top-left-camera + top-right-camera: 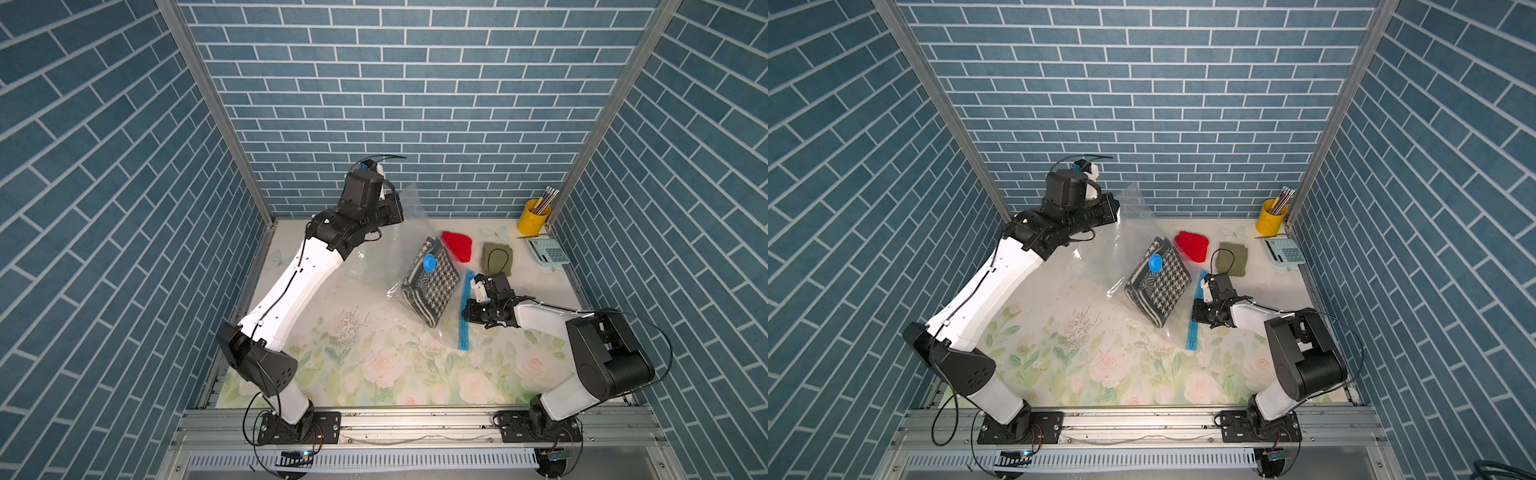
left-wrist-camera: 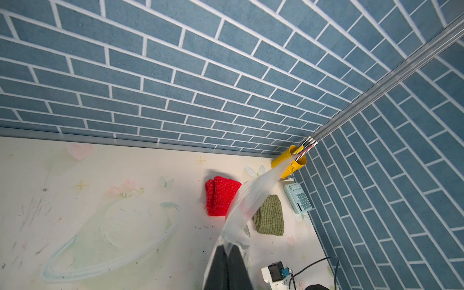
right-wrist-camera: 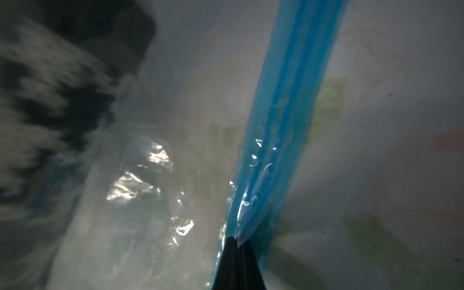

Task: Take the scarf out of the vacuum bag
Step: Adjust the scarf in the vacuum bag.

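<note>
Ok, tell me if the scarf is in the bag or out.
In: the folded scarf shows through the clear vacuum bag, beneath its valve cap.

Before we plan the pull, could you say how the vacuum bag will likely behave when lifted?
Probably floppy: the vacuum bag sags between the left end effector, shut on its raised edge, and the right end effector, shut on the zip strip. Its glossy film looks slippery. The scarf inside may slide toward the zip.
</note>
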`<state>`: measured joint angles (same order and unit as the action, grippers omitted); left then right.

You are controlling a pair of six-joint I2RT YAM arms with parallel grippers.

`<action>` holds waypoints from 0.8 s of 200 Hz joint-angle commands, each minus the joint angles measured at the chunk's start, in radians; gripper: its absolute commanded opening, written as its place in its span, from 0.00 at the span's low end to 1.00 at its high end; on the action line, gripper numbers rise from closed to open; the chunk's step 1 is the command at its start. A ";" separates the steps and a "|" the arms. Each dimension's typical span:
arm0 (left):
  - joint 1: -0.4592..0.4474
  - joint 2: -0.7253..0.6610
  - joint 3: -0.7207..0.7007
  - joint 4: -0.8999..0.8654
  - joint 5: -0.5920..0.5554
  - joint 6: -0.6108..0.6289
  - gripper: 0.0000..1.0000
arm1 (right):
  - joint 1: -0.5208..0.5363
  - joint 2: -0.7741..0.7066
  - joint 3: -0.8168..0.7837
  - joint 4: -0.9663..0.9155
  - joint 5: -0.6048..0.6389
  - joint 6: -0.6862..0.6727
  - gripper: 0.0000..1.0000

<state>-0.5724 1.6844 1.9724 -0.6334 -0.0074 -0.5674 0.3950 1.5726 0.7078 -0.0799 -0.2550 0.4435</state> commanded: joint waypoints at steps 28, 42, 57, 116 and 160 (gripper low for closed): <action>-0.088 0.060 0.201 -0.098 -0.119 -0.015 0.00 | 0.037 0.036 0.012 -0.132 0.106 -0.071 0.00; -0.092 0.055 0.217 -0.104 -0.131 -0.016 0.00 | 0.040 0.035 0.010 -0.135 0.121 -0.069 0.00; -0.094 0.048 0.225 -0.112 -0.148 -0.015 0.00 | 0.044 0.038 0.013 -0.142 0.134 -0.071 0.00; -0.093 -0.006 0.224 -0.158 -0.234 -0.012 0.00 | 0.058 0.051 0.026 -0.160 0.174 -0.071 0.00; -0.093 -0.035 0.224 -0.162 -0.245 -0.013 0.00 | 0.061 0.016 -0.003 -0.102 0.103 -0.072 0.00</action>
<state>-0.6712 1.7115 2.1616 -0.8524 -0.1806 -0.5804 0.4503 1.5894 0.7441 -0.1097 -0.1490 0.4034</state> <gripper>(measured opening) 0.056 0.043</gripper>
